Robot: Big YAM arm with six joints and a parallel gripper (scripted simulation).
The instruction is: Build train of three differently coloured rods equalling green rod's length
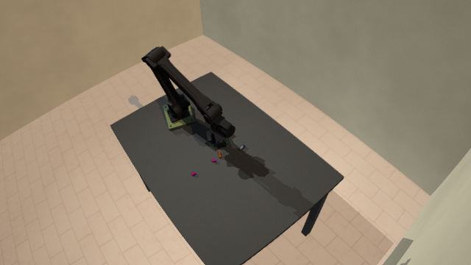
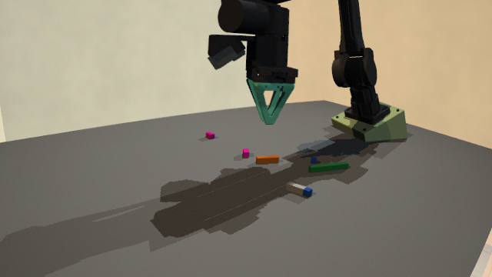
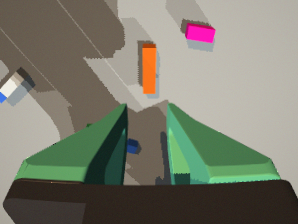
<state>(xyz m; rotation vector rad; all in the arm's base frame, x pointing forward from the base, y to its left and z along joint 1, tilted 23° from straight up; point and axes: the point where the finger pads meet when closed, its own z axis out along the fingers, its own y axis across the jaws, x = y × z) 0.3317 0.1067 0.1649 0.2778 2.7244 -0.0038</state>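
Note:
My gripper (image 2: 270, 122) (image 3: 147, 113) is partly open, with a narrow gap and nothing between its fingers, high above the table. The orange rod (image 1: 219, 154) (image 2: 267, 159) (image 3: 149, 69) lies ahead of the fingertips in the wrist view, turned along the gap. The green rod (image 2: 328, 167) lies flat, mostly hidden behind a finger in the wrist view. A small blue rod (image 2: 314, 160) (image 3: 132, 146) lies beside it. A grey rod (image 2: 295, 187) (image 3: 17, 83) and another blue rod (image 2: 307, 192) (image 3: 3, 96) lie end to end, with no visible gap.
One magenta rod (image 1: 214, 160) (image 2: 246, 153) (image 3: 200, 33) lies near the orange rod's far end, apart from it. Another magenta rod (image 1: 193, 174) (image 2: 210, 135) lies farther off. The arm's green base (image 1: 180, 123) (image 2: 386, 128) stands at one end of the table. Arm shadows cross the rods.

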